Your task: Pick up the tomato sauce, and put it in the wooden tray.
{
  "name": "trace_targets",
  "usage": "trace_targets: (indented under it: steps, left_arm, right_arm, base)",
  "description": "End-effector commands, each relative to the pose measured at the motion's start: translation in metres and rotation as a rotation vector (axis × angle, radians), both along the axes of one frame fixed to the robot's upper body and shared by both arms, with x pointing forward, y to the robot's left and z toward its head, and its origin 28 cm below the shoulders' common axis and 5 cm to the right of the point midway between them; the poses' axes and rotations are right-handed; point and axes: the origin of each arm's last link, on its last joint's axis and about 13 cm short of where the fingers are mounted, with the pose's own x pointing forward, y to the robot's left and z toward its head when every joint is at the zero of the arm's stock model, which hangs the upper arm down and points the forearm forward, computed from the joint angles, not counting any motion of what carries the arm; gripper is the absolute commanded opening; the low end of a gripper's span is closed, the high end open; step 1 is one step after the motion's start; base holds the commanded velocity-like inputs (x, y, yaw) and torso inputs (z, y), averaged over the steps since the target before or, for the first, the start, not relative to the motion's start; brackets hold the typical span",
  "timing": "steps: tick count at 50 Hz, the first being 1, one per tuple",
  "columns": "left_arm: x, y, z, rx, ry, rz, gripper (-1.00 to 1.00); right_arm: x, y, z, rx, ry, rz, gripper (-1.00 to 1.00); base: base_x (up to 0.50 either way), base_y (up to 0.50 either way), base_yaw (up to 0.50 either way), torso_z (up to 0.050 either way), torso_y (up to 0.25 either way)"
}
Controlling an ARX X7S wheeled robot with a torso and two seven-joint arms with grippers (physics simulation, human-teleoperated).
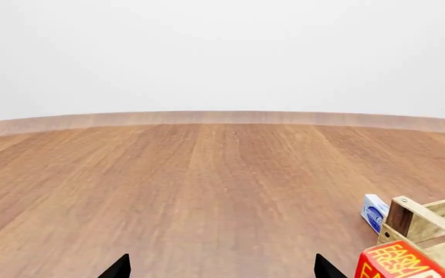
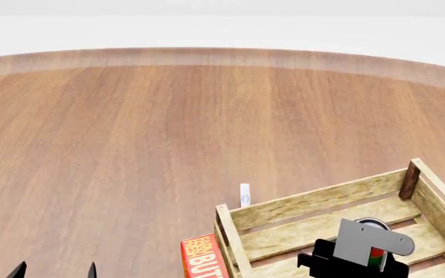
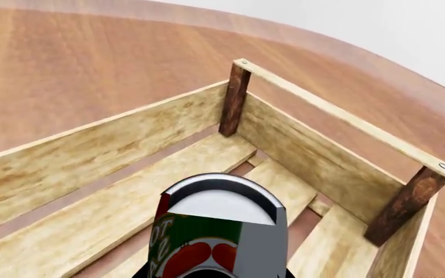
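The tomato sauce (image 3: 195, 243), a tin can with a red and green label and a silver top, is upright between the fingers of my right gripper (image 2: 361, 248), which is shut on it. A grey finger (image 3: 263, 243) covers one side of the can. The can is inside the walls of the wooden tray (image 2: 315, 202), over its pale slats (image 3: 76, 231); whether it touches them I cannot tell. In the head view only the can's rim (image 2: 371, 222) and a strip of label show. My left gripper (image 1: 222, 269) hangs open and empty over the floor, to the left of the tray (image 1: 431, 217).
A red butter box (image 2: 201, 258) leans against the tray's left side (image 1: 396, 263). A small blue and white packet (image 2: 244, 196) stands just beyond the tray's far-left corner. Brown wood floor stretches to a pale curved wall.
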Motion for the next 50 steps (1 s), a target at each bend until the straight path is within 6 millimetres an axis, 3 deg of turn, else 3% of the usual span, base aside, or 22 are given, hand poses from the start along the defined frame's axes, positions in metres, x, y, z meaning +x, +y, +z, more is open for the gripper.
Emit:
trace_targets:
  steps: [1, 35, 36, 50]
  left_arm:
    - [0.0, 0.0, 0.0, 0.0, 0.0, 0.0, 1.0]
    - [0.0, 0.0, 0.0, 0.0, 0.0, 0.0, 1.0]
    - [0.0, 0.0, 0.0, 0.0, 0.0, 0.0, 1.0]
    - [0.0, 0.0, 0.0, 0.0, 0.0, 0.0, 1.0]
  right_arm:
    - [-0.0023, -0.0003, -0.0027, -0.03, 0.017, 0.014, -1.0]
    - [-0.0059, 0.0006, -0.0069, -0.001, 0.055, 0.018, -1.0]
    - [-0.0059, 0.0006, -0.0069, 0.0, 0.055, 0.018, 1.0]
    - [-0.0057, 0.0004, -0.0066, 0.009, 0.058, 0.018, 1.0]
  base:
    - [0.0, 0.0, 0.0, 0.0, 0.0]
    - [0.0, 0.0, 0.0, 0.0, 0.0]
    - [0.0, 0.0, 0.0, 0.0, 0.0]
    - [0.0, 0.0, 0.0, 0.0, 0.0]
